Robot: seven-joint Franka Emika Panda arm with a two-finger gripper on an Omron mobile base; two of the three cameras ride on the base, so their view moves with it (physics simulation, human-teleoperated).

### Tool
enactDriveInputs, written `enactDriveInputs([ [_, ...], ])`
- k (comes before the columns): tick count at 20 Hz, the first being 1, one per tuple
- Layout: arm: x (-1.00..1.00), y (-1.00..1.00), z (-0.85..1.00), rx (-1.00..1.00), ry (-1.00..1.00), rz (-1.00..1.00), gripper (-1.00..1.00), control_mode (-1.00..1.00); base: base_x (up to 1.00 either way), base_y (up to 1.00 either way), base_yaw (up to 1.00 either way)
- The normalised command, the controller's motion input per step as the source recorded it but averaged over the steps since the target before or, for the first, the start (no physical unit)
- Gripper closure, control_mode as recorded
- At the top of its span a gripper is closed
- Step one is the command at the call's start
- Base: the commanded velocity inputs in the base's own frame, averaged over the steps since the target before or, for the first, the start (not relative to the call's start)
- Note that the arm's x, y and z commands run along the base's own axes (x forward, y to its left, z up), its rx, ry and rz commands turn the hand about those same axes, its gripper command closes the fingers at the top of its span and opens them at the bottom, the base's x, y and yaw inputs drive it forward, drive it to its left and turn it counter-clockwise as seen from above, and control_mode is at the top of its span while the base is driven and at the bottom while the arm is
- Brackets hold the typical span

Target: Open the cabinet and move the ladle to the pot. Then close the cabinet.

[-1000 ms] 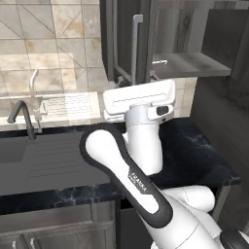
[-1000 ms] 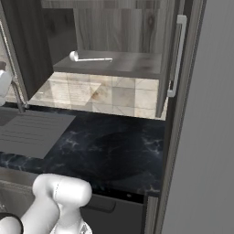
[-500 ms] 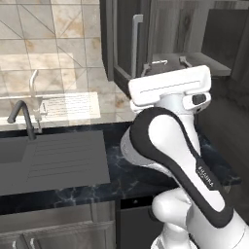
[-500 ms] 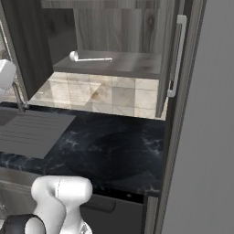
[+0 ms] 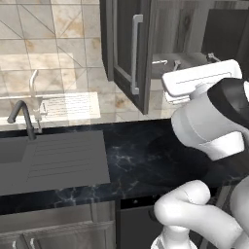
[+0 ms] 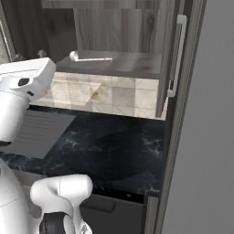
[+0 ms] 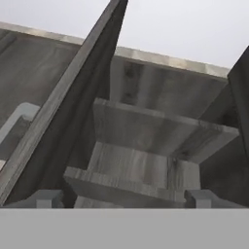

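While the white arm rears up in front of the dark grey-brown wood-grain wall cabinet (image 5: 146, 53), its two-finger gripper (image 7: 125, 198) points up into the open interior with its jaws spread wide and nothing between them. Both small dark fingertips (image 7: 44, 198) stand far apart at the bottom of the hand view, framing the front edge of the cabinet's lower board, with the single wooden shelf (image 7: 155, 131) above and beyond them.

Left of the gripper in the hand view, the edge of an opened door (image 7: 73, 102) runs steeply upward, a silver bar handle (image 7: 14, 124) showing past it. From the left base view that door hangs swung out, its long vertical silver handle facing the room. From the right base view the other door (image 6: 171, 59) also stands open, well to the gripper's right.

Ahead of the gripper, the small shiny silver-white ladle (image 6: 89, 57) lies flat on the cabinet floor, its round bowl toward the arm's side and its thin handle pointing away to the right. Gripper and ladle are apart.

Below lies the black marbled countertop (image 6: 114, 146).
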Motion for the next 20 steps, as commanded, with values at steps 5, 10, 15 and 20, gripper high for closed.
enactDriveInputs([
  [5,0.34,-0.03,-0.22,0.04,0.13,0.1,-1.0,-1.0,0.0,0.0,0.0],
  [10,0.29,0.06,-0.21,0.05,0.01,0.2,-1.0,-1.0,0.0,0.0,0.0],
  [15,0.41,0.25,-0.13,0.12,-0.01,0.32,-1.0,-1.0,0.0,0.0,0.0],
  [20,0.45,0.42,-0.12,0.09,-0.02,0.33,-1.0,-1.0,0.0,0.0,0.0],
])
